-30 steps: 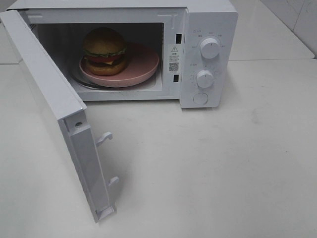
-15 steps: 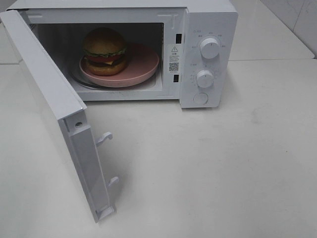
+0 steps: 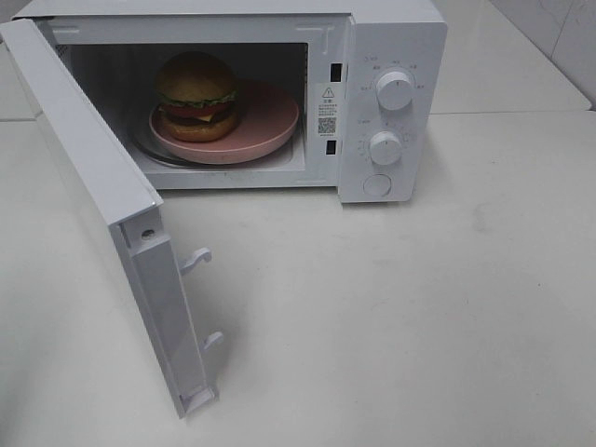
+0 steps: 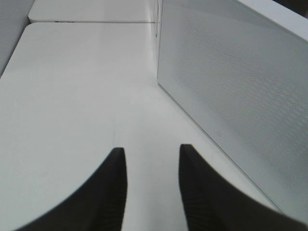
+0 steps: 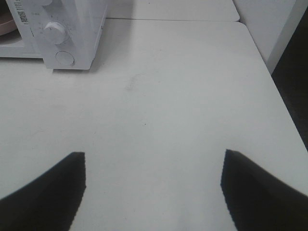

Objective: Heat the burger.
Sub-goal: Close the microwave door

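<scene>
The burger (image 3: 196,95), with a golden-brown bun, lettuce, tomato and dark patty, sits on a pink plate (image 3: 268,127) inside the white microwave (image 3: 391,28). The microwave door (image 3: 93,186) stands wide open to the left. Neither gripper shows in the exterior high view. My left gripper (image 4: 150,156) is open and empty over the table, beside the outer face of the open door (image 4: 240,86). My right gripper (image 5: 153,159) is wide open and empty over bare table, well away from the microwave's control panel (image 5: 57,33).
The microwave has two white knobs (image 3: 395,90) and a round button (image 3: 376,185) on its right panel. Door latches (image 3: 197,261) stick out from the door's edge. The white table (image 3: 419,307) ends at an edge (image 5: 284,101) to the right.
</scene>
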Controlling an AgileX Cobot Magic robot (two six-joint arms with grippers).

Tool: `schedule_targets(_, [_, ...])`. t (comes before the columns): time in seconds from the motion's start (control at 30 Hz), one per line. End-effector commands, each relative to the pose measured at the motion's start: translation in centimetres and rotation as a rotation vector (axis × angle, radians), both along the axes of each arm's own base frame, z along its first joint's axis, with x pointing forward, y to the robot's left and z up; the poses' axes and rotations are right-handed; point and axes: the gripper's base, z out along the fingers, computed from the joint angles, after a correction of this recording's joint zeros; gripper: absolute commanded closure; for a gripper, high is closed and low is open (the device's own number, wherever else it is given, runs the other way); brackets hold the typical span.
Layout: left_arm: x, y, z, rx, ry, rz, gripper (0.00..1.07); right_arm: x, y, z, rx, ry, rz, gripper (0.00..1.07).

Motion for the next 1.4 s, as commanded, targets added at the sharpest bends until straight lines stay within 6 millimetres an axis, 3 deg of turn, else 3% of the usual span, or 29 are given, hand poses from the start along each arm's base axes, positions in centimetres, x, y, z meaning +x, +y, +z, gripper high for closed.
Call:
schedule_targets(0.03, [1.8,0.0,-0.1,-0.006,0.020,0.008,0.98,-0.4,0.0,-0.1,0.009,-0.026,-0.007,0.32])
schedule_targets(0.07, [2.9,0.1,-0.3,-0.007,0.033,0.011,1.07,-0.4,0.0,-0.1,0.009,-0.026,-0.007,0.32])
schedule_targets(0.47, [7.9,0.3,-0.1,-0.016,-0.116,0.040,1.07,-0.4,0.0,-0.1,0.009,-0.026,-0.007,0.32])
schedule_targets(0.7, [9.9,0.6,-2.9,0.025,-0.233,0.057,1.07,-0.4,0.0,-0.1,0.009,-0.026,-0.007,0.32])
schedule_targets(0.77, [10.6,0.7,-4.5,0.059,-0.325,0.061,1.07,-0.4,0.0,-0.1,0.009,-0.026,-0.007,0.32])
schedule_targets(0.93, [11.2,0.5,-5.8,0.120,-0.419,0.019,1.07,-0.4,0.0,-0.1,0.009,-0.026,-0.007,0.32])
schedule_targets(1.4, [14.5,-1.3,-9.9,0.074,-0.331,-0.184,1.07,-0.4,0.0,-0.1,0.009,-0.026,-0.007,0.32])
